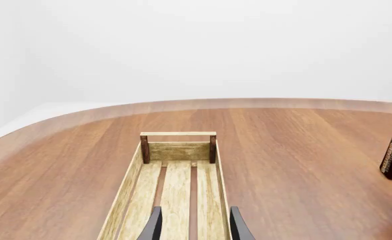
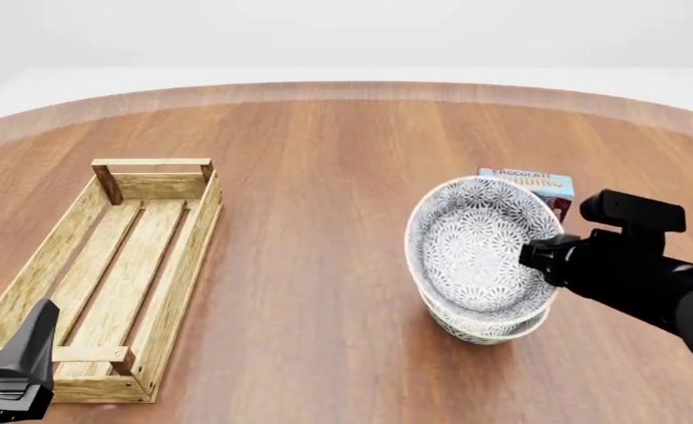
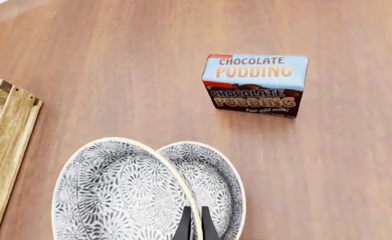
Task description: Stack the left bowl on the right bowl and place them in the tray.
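A: Right end effector (image 3: 193,220) status?

B: Fingers pinched tight on the rim of the upper bowl (image 2: 479,246). That bowl is tilted up on edge, inner pattern facing the front camera, its lower edge in the air above the lower bowl (image 2: 488,325), which stands on the tabletop (image 2: 323,177). The right wrist view shows both rims with the fingers clamped over the tilted one.

A: Left side?

B: Left end effector (image 1: 194,226) has its fingers spread apart, nothing between them. It hangs over the near end of the tray (image 2: 194,238), looking down its length.

A: Tray location?

B: Left part of the tabletop, long axis running away from the arms, well apart from the bowls. Slatted floor bare.

A: Anything else?

B: Chocolate pudding box (image 3: 256,84) standing just beyond the bowls, label readable from the right wrist view.
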`<control>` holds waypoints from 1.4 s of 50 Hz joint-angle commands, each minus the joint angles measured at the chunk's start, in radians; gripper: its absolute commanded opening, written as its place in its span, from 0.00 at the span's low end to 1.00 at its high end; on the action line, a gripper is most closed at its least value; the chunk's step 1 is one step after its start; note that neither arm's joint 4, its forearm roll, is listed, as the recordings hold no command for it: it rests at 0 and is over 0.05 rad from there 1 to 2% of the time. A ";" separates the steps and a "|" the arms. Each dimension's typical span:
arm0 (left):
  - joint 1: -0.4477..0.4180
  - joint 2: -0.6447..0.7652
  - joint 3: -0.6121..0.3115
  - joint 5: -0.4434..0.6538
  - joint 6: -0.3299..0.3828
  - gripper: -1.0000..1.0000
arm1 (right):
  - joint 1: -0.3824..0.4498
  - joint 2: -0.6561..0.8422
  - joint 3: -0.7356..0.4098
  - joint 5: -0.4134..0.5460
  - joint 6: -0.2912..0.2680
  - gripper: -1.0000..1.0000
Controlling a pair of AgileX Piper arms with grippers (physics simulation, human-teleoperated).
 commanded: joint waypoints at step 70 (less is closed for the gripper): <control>0.000 0.000 0.000 0.000 0.000 1.00 | -0.104 0.143 0.062 -0.177 -0.017 1.00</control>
